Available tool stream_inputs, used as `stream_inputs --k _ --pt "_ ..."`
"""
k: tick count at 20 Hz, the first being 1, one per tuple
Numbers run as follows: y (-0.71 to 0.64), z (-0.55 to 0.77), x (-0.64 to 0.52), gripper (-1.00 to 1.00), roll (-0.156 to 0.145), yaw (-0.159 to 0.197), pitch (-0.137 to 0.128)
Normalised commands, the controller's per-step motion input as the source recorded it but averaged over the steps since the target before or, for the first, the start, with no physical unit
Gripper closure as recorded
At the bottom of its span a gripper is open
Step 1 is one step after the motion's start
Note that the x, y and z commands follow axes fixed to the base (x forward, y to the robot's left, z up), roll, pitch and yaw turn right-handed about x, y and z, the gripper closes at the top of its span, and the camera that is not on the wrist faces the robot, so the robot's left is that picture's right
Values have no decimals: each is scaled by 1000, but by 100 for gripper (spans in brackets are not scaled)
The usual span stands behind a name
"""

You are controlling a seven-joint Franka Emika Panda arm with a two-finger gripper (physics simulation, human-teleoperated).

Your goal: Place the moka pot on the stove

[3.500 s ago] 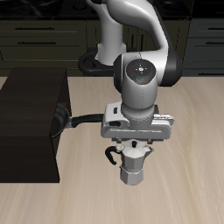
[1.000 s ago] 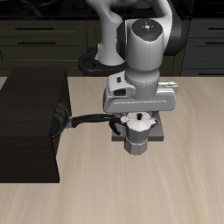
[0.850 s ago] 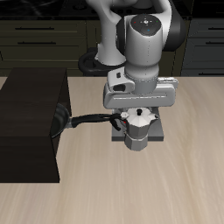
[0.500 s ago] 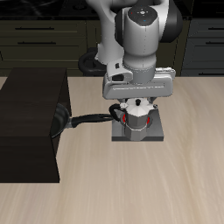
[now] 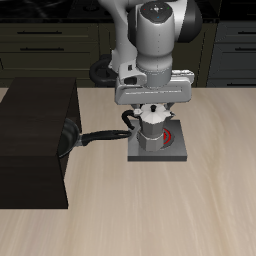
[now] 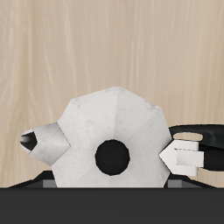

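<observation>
I've got the gripper (image 5: 153,108) clamped on the moka pot (image 5: 150,132), which sits mid-frame over the stove (image 5: 160,149), red coil peeking out beside it. I'd shift it right and back to centre it over the coil, lower it level, then let go.

Frame centre: moka pot (image 5: 151,132) over stove (image 5: 160,149), under gripper (image 5: 152,108); dark cabinet (image 5: 35,145) at left.

Silver-white arm (image 5: 165,35), rounded black joint caps, grey pincer (image 5: 152,108) block.
</observation>
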Motion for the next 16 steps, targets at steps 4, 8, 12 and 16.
stream_inputs --k 4,8,12,16 --pt "-84 -12 -309 100 13 -27 12" --pt "-61 81 -216 100 15 -3 -30" --pt "8 -24 -196 100 16 15 -5" --pt "93 -10 -264 100 30 26 -8"
